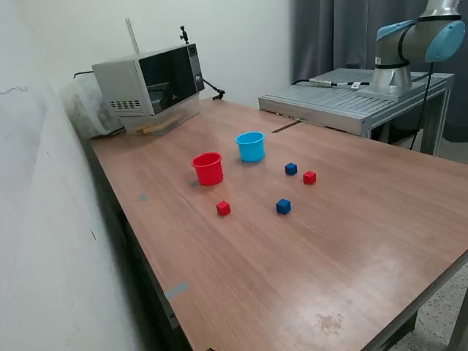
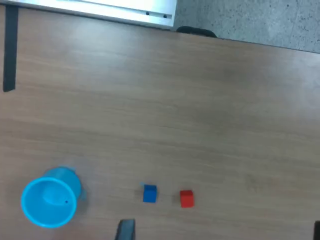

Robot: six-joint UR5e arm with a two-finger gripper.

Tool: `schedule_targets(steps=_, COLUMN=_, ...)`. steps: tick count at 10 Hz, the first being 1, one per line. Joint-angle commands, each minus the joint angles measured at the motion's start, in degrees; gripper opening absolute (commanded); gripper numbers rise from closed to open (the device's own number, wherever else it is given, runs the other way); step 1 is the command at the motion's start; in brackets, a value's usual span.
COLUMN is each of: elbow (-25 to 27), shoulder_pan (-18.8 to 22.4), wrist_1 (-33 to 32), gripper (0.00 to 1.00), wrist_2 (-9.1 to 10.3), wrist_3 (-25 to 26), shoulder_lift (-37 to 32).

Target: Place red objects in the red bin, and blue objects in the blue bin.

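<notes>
In the exterior view a red cup (image 1: 208, 168) and a light blue cup (image 1: 251, 145) stand upright on the wooden table (image 1: 351, 241). One red cube (image 1: 223, 208) lies in front of the red cup. A second red cube (image 1: 309, 177) lies beside a dark blue cube (image 1: 291, 169). Another blue cube (image 1: 283, 206) lies nearer the front. The wrist view shows the blue cup (image 2: 50, 200), a blue cube (image 2: 149, 193) and a red cube (image 2: 186, 198) far below. My gripper (image 2: 221, 232) shows only as two dark fingertips (image 2: 125, 231) set wide apart with nothing between them. It is out of the exterior view.
A microwave (image 1: 150, 80) stands at the table's far corner on the exterior view's left. The arm's base (image 1: 395, 69) sits on a grey metal platform (image 1: 344, 99) behind the table. A dark strip (image 2: 9, 50) lies on the table near the platform's edge (image 2: 115, 11).
</notes>
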Motion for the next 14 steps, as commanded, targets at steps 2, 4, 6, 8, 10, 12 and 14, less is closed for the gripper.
schedule_targets(steps=2, elbow=6.4, shoulder_pan=0.3, wrist_1=-8.7, gripper=1.0, wrist_2=0.39, wrist_3=0.7, shoulder_lift=-0.4)
schedule_targets(steps=4, elbow=10.2, shoulder_pan=0.3, wrist_1=-15.8, gripper=1.0, wrist_2=0.3, wrist_3=0.8, shoulder_lift=0.0)
schedule_targets(steps=6, elbow=11.6, shoulder_pan=0.0, wrist_1=-21.9, gripper=1.0, wrist_2=0.39, wrist_3=0.8, shoulder_lift=4.3)
schedule_targets(steps=8, elbow=12.7, shoulder_pan=0.3, wrist_1=-27.5, gripper=1.0, wrist_2=0.39, wrist_3=0.8, shoulder_lift=10.8)
schedule_targets(steps=10, elbow=12.8, shoulder_pan=2.4, wrist_1=-34.7, gripper=1.0, wrist_2=0.48, wrist_3=0.9, shoulder_lift=18.5)
schedule_targets(steps=12, elbow=12.7, shoulder_pan=3.0, wrist_1=-39.7, gripper=1.0, wrist_2=0.74, wrist_3=2.3, shoulder_lift=23.0)
schedule_targets(steps=14, elbow=12.6, shoulder_pan=3.1, wrist_1=-42.9, gripper=1.0, wrist_2=0.83, wrist_3=2.4, shoulder_lift=27.3)
